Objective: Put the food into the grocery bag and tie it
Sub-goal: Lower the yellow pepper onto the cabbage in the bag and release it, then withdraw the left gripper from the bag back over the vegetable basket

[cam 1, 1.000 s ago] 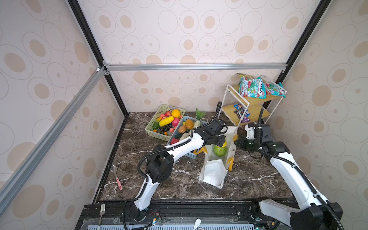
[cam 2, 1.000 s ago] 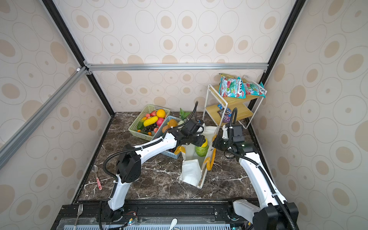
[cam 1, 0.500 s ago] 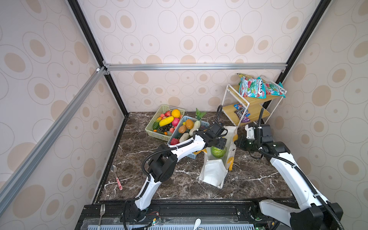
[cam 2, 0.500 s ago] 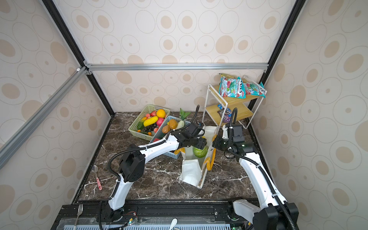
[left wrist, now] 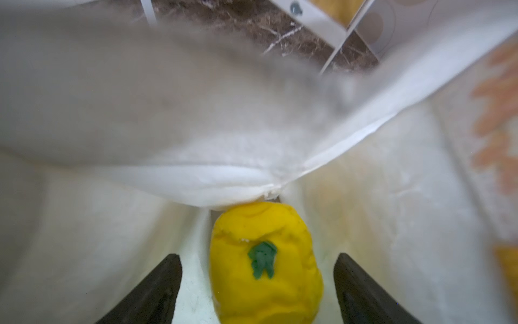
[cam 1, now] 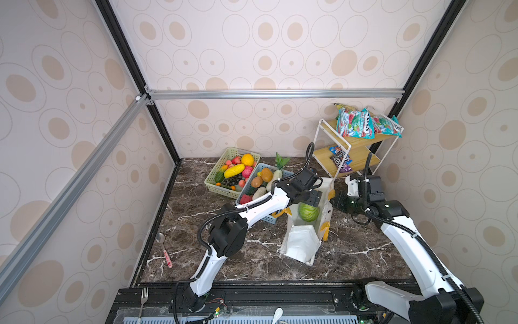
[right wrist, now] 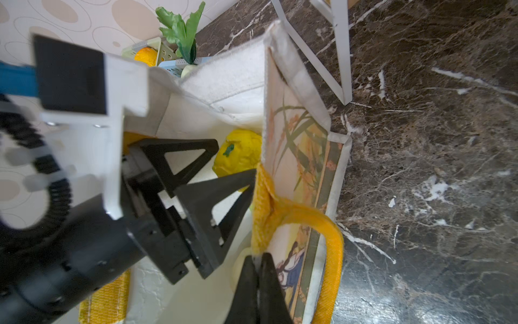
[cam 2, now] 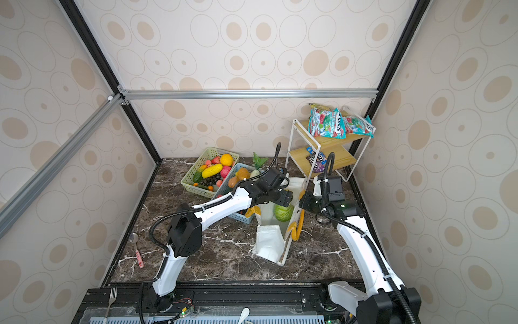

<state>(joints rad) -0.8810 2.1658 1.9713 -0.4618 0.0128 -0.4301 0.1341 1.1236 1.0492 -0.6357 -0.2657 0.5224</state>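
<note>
The white grocery bag [cam 1: 304, 244] [cam 2: 270, 244] stands open in the middle of the table, with a green cabbage [cam 1: 308, 212] [cam 2: 283, 212] inside. My left gripper [cam 1: 309, 196] [left wrist: 257, 256] is open in the bag's mouth. A yellow knobbly fruit [left wrist: 265, 261] [right wrist: 238, 153] lies loose in the bag between its fingers [right wrist: 213, 182], with a gap on each side. My right gripper [cam 1: 335, 200] [right wrist: 258, 261] is shut on the bag's rim, where the yellow handle [right wrist: 330, 241] is sewn on. More food fills two baskets behind.
A pale green basket [cam 1: 221, 192] and a light blue basket [cam 1: 269, 220] of toy produce sit at the back left, the blue one under my left arm. A white wire shelf [cam 1: 336, 146] with snack packets [cam 1: 354, 126] stands at the back right. A spoon [cam 1: 165, 252] lies at the left.
My left gripper has opened inside the bag and let go of the yellow fruit. The right gripper has kept its hold on the rim.
</note>
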